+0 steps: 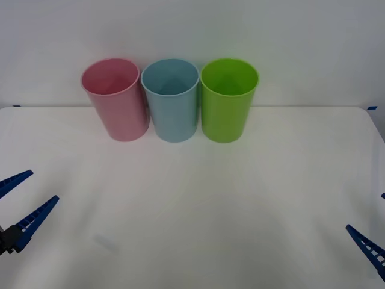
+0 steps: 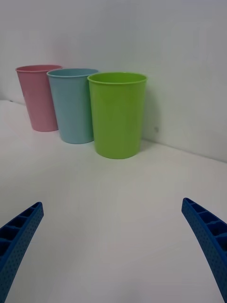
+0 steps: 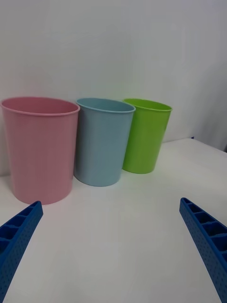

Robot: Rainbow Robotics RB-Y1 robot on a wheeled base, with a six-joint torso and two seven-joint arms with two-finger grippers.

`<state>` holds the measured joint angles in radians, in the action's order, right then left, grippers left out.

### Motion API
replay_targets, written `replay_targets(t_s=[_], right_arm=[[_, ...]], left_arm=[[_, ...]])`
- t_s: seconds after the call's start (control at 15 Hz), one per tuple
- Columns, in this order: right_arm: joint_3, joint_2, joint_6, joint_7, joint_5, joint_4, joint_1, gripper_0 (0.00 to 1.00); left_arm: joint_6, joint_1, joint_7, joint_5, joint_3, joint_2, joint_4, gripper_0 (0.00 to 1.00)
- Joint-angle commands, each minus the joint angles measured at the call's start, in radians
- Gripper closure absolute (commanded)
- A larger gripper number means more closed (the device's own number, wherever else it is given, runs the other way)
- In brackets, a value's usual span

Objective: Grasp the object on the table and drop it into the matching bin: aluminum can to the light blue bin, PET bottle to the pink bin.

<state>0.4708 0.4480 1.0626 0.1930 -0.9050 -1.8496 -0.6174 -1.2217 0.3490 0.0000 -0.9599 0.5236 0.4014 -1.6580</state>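
Note:
The light blue bin (image 1: 171,102) stands at the back of the white table (image 1: 198,205), with the pink bin (image 1: 117,102) touching it on the left. The aluminum can is out of view, and so is any PET bottle. My left gripper (image 1: 44,185) hovers open at the table's front left, nothing between its fingers. At the front right, my right gripper (image 1: 366,212) is open and holds nothing. The left wrist view has the pink bin (image 3: 40,149) nearest and the light blue bin (image 3: 101,142) beside it. The right wrist view looks at the light blue bin (image 2: 72,104) and pink bin (image 2: 40,97) from the other side.
A lime green bin (image 1: 228,102) stands right of the light blue one, close against it; it is nearest in the right wrist view (image 2: 117,113). A plain white wall rises just behind the bins. White tabletop stretches between the bins and both grippers.

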Motion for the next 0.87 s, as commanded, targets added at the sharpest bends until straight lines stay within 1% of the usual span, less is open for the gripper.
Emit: replay_targets(t_s=[0.07, 0.33, 0.47, 0.53, 0.87], right_arm=[[-0.015, 0.000, 0.019, 0.006, 0.000, 0.032, 0.024, 0.00], [-0.032, 0.000, 0.054, 0.020, 0.000, 0.104, 0.077, 0.00], [-0.032, 0.000, 0.056, 0.023, -0.002, 0.107, 0.076, 0.00], [-0.034, 0.000, 0.054, 0.023, -0.020, 0.107, 0.073, 0.00], [-0.034, 0.000, 0.054, 0.023, -0.020, 0.107, 0.073, 0.00]], left_arm=[[0.000, 0.000, 0.000, 0.000, 0.000, 0.000, 0.000, 0.00], [0.000, 0.000, 0.000, 0.000, 0.000, 0.000, 0.000, 0.00], [0.000, 0.000, 0.000, 0.000, 0.000, 0.000, 0.000, 0.00], [0.000, 0.000, 0.000, 0.000, 0.000, 0.000, 0.000, 0.00], [0.000, 0.000, 0.000, 0.000, 0.000, 0.000, 0.000, 0.00]])
